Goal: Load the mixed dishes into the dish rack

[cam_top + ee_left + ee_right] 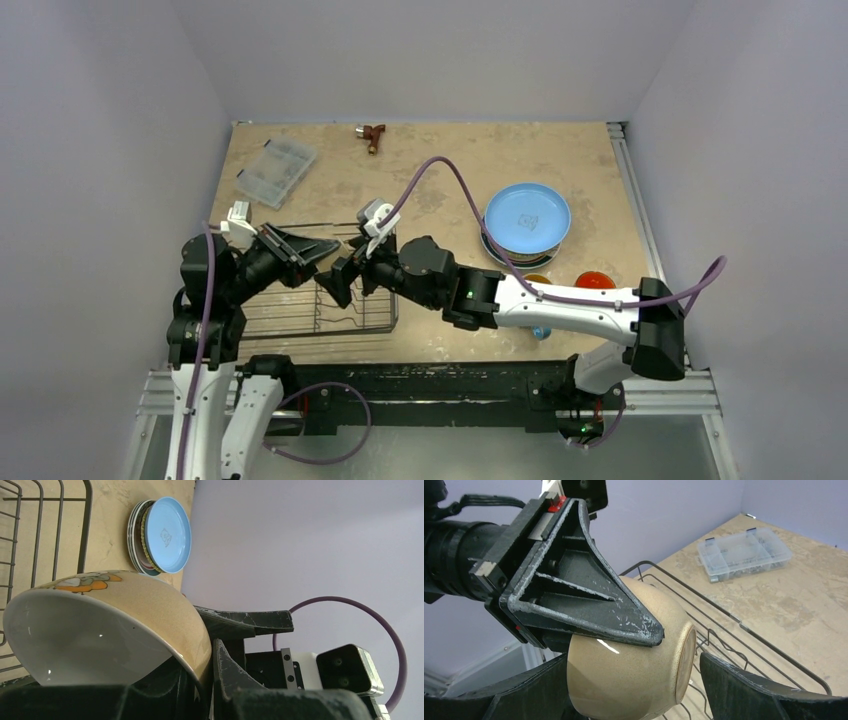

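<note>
The small bowl (634, 665) is pinched by its rim in the clenched left gripper (305, 250) and held high over the dish rack (734, 625). The right gripper (350, 278) is spread wide around it, nothing grasped.

Likely risk: if the rim gets released before those jaws are closed, the bowl gets dropped onto the wires.

It's tipped sideways, mouth-to-foot axis about level, so no real long axis. The light blue plate (527, 218) is stacked farther back.
</note>
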`<state>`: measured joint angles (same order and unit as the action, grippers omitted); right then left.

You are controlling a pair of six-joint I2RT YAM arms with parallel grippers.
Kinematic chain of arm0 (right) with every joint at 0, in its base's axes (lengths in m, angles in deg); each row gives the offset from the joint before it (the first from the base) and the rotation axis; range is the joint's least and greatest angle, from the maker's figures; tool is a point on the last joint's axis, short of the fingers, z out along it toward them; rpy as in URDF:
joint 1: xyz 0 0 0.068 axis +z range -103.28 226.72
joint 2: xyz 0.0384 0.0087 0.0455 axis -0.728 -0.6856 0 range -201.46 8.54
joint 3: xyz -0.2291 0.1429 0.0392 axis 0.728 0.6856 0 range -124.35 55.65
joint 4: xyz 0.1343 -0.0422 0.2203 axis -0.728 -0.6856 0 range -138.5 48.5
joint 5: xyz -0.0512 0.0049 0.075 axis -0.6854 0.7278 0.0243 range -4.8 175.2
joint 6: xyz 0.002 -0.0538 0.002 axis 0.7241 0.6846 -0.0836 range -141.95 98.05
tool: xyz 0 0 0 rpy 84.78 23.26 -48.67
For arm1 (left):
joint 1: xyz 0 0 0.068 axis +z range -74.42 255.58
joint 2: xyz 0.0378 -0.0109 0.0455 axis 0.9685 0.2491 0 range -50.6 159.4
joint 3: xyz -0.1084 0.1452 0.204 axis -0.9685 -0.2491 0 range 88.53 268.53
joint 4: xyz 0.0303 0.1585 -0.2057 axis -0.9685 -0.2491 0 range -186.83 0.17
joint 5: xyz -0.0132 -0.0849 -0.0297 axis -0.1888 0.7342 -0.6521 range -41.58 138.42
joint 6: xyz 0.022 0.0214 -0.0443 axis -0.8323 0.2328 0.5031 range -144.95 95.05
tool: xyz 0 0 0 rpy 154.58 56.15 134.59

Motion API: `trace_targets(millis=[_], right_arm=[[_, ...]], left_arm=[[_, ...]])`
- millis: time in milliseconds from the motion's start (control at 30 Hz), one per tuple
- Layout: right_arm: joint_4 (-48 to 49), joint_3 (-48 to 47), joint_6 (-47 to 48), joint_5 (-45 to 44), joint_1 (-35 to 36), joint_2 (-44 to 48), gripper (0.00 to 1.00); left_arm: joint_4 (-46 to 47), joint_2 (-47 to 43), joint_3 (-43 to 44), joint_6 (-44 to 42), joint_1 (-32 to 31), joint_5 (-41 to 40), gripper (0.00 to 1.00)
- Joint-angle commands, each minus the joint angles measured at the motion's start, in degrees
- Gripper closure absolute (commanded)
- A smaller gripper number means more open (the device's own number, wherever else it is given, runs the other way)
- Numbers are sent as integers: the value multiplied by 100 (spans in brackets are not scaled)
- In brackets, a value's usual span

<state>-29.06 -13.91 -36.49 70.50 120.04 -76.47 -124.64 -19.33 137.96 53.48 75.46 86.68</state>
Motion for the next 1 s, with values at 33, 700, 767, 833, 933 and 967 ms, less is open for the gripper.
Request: trace_targets(millis=[33,700,767,833,933,967], right_arm=[[147,-225,-57,181,24,-174,6],[908,-516,-108,159,60,-559,100],[1133,-494,-267,75,62,-625,100],[1364,-450,-421,4,60,-704,100],[1654,-411,-637,-166,61,-809,100],[1739,-402,-686,-236,60,-833,100]], left_arm=[[-377,-78,512,456,12,-251,100],[-1778,-87,1055,-300,12,-1336,80],[-1827,-74,1051,-385,12,-1448,72],[-1852,-33,1070,-455,12,-1528,66],[-2021,60,1207,-625,12,-1729,52],[-2122,92,1285,-695,12,-1834,48]])
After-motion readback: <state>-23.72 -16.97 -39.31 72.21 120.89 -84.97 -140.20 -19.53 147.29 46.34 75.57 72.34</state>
